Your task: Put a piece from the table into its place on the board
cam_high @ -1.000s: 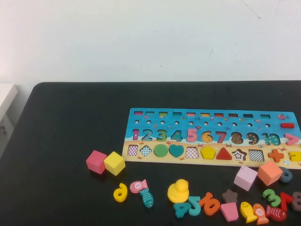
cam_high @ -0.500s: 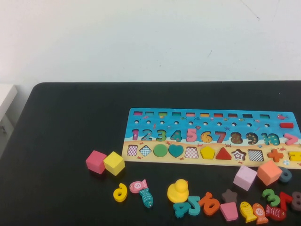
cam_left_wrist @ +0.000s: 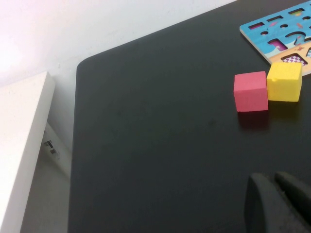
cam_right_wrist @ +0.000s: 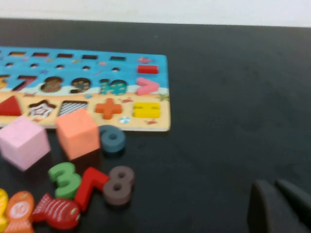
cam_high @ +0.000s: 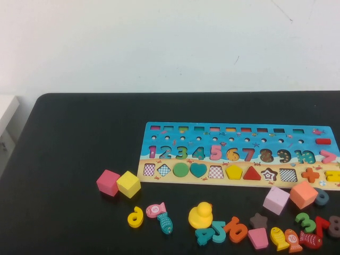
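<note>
The yellow pentagon piece lies flat in its slot in the shape row of the board, between a checkered slot and the red triangle. The board lies on the black table at centre right; its corner shows in the left wrist view and its right end in the right wrist view. Neither arm shows in the high view. My left gripper is shut and empty, over bare table near the pink cube. My right gripper is shut and empty, over bare table to the right of the loose numbers.
A pink cube and a yellow cube sit left of the board. In front of the board lie a yellow duck, fish, numbers, a lilac cube and an orange cube. The table's left edge borders a white shelf.
</note>
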Robot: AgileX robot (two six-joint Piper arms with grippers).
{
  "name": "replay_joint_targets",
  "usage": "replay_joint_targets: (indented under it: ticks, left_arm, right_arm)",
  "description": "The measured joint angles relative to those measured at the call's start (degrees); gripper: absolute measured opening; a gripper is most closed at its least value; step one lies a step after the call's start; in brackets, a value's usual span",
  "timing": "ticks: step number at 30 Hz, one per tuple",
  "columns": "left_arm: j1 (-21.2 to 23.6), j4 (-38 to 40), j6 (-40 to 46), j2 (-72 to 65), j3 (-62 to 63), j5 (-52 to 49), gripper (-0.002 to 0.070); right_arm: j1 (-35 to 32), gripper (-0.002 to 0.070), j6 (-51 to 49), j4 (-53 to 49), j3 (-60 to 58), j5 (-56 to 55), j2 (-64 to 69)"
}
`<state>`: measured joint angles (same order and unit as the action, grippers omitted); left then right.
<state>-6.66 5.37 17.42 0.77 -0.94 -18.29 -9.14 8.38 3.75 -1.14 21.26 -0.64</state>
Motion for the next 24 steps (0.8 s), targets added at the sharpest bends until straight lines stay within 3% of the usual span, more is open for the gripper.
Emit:
replay_joint_targets:
  ticks: [6,24]
  left_arm:
    - [0.0,0.0,0.0,0.0,0.0,0.0,-0.0001]
    - [0.0,0.0,0.0,0.0,0.0,0.0,-0.0001]
  right_arm:
    - [0.0,0.0019,-9.6,-7.4,0.0,-0.4,0.0]
    - [0.0,0.0019,-10.8,-8.0,0.0,-0.4,0.0]
